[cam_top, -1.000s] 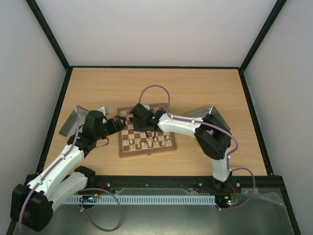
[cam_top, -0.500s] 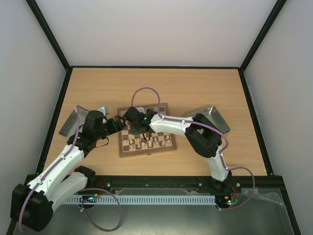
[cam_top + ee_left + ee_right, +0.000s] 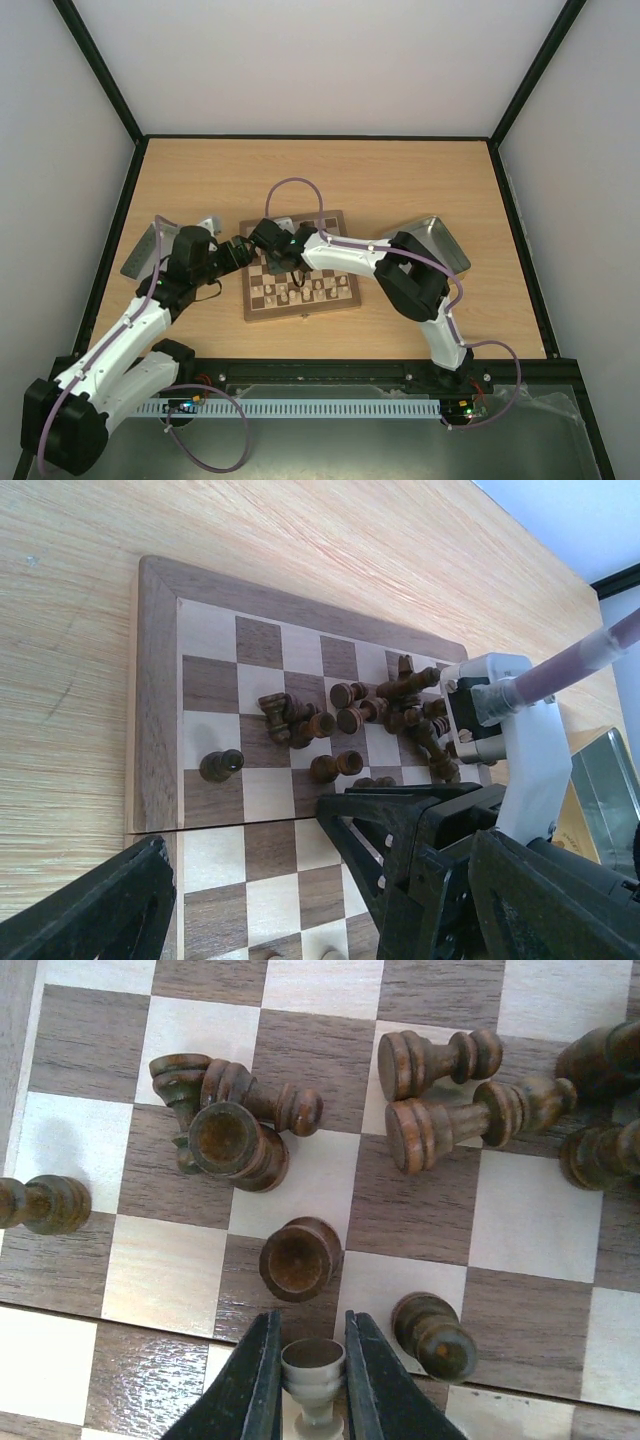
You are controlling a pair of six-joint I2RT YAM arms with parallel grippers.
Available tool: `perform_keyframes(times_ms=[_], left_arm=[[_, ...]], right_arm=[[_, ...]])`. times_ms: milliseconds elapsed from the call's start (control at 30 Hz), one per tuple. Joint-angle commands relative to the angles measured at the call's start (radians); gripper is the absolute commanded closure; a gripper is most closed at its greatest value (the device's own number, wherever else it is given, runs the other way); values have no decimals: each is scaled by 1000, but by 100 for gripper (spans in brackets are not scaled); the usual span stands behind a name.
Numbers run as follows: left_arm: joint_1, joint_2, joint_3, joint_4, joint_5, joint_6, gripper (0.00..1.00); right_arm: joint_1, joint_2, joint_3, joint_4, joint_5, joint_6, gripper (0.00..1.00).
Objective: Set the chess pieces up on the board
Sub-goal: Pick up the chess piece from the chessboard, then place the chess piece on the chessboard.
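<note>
Pinching a pale cream piece (image 3: 313,1370) between its fingers, the right end effector (image 3: 311,1345) sits low over the board (image 3: 90,1030). Around it, dark brown pieces (image 3: 445,1125) lie scattered over the squares, many on their sides, some touching. The left end effector (image 3: 238,249) hangs at the board's left edge, fingers spread wide, nothing between them. The board rests near the middle of the desk (image 3: 400,180). More pale pieces (image 3: 300,293) stand on its near rows.
</note>
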Motion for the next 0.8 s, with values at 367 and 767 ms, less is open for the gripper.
perform_keyframes(times_ms=[367,767], left_arm=[[6,-151,-93,199,113,-28,22],[0,-233,-154,409,201,-45,44]], right_arm=[[-14,-348,-216,472,-166,447,88],[-41,-410,-271,634,-335,787,86]])
